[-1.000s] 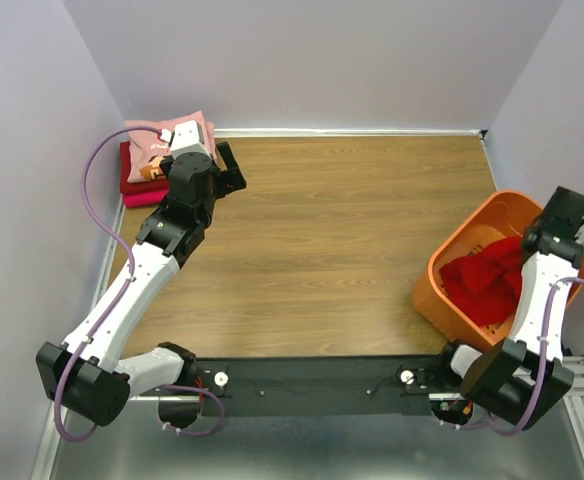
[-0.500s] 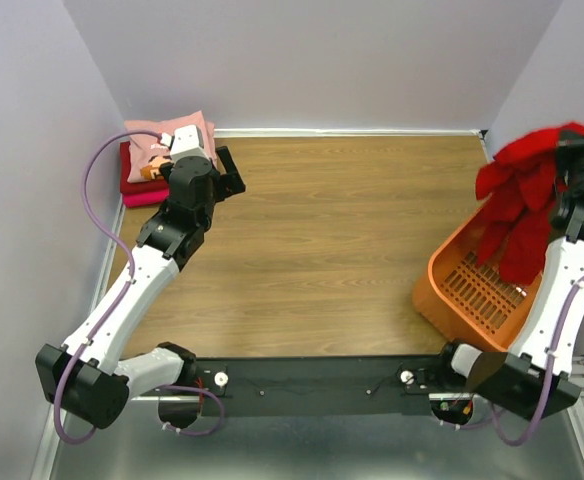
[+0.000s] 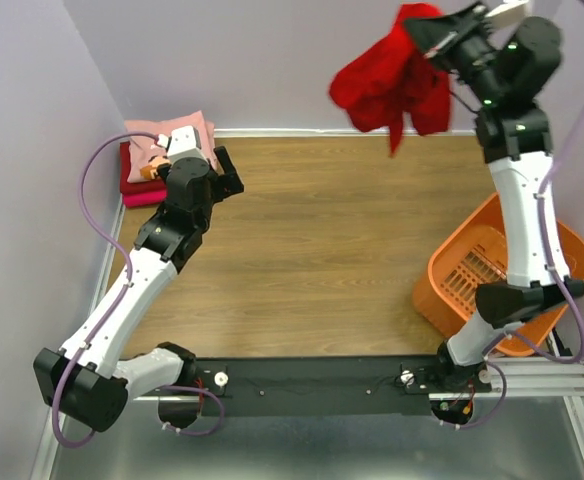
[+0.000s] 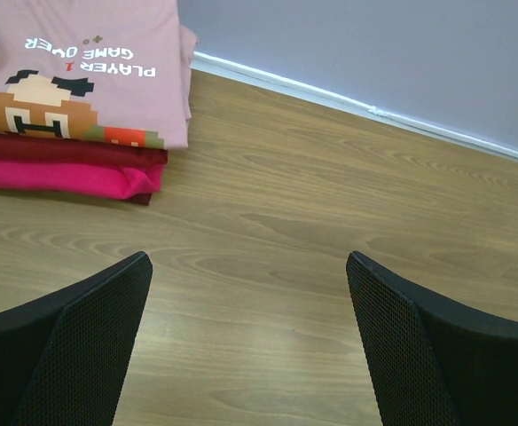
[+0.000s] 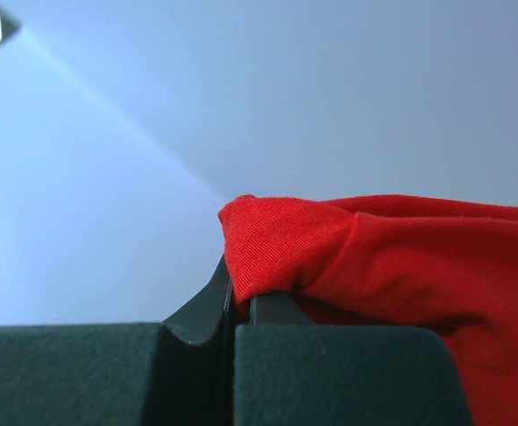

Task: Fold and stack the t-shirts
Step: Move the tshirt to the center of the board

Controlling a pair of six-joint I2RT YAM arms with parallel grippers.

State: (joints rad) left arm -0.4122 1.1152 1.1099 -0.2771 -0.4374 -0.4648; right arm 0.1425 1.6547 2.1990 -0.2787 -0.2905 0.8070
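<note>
My right gripper (image 3: 427, 32) is raised high at the back right and is shut on the bright red t-shirt (image 3: 390, 82), which hangs bunched in the air above the table's far edge. The right wrist view shows its closed jaws pinching the red t-shirt (image 5: 374, 257). A folded stack sits in the back left corner: the light pink printed t-shirt (image 3: 162, 135) on top of dark red and magenta t-shirts (image 3: 137, 190). The stack also shows in the left wrist view (image 4: 73, 80). My left gripper (image 4: 250, 337) is open and empty, just right of the stack.
The orange plastic basket (image 3: 472, 275) stands tilted at the right edge, with nothing showing in it. Lilac walls close in the wooden table (image 3: 332, 240) on three sides.
My right gripper has lifted the red t-shirt out of the basket and swung it up and to the left. The left arm has barely moved.
</note>
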